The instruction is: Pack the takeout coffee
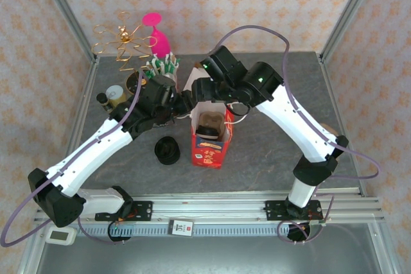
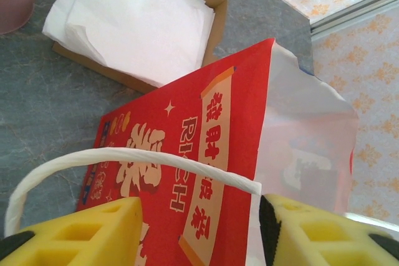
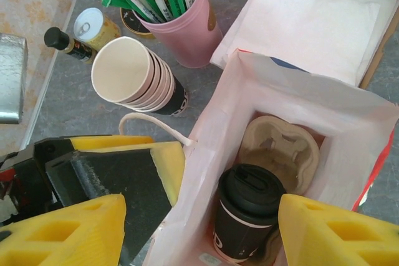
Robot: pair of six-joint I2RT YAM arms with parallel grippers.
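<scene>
The lidded coffee cup (image 3: 252,213) sits in its pulp carrier (image 3: 280,147) inside the red bag (image 3: 312,101), directly below the right gripper (image 3: 199,216), whose fingers are spread astride the bag's wall. The left gripper (image 2: 199,216), also spread, has the white handle (image 2: 124,154) just ahead, perhaps touching. Steady the bag upright; avoid snagging that handle.

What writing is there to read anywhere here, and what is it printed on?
"RI" then "H": white letters running down the red paper bag, the middle crossed by its handle; probably "RICH".
Chinese characters on the bag's cream banner: they begin "發財"; those in gold beside it: not clear enough to read.
White mark on the coffee cup: cut off, unreadable.
Print on the bag's front in the top view: too small.
</scene>
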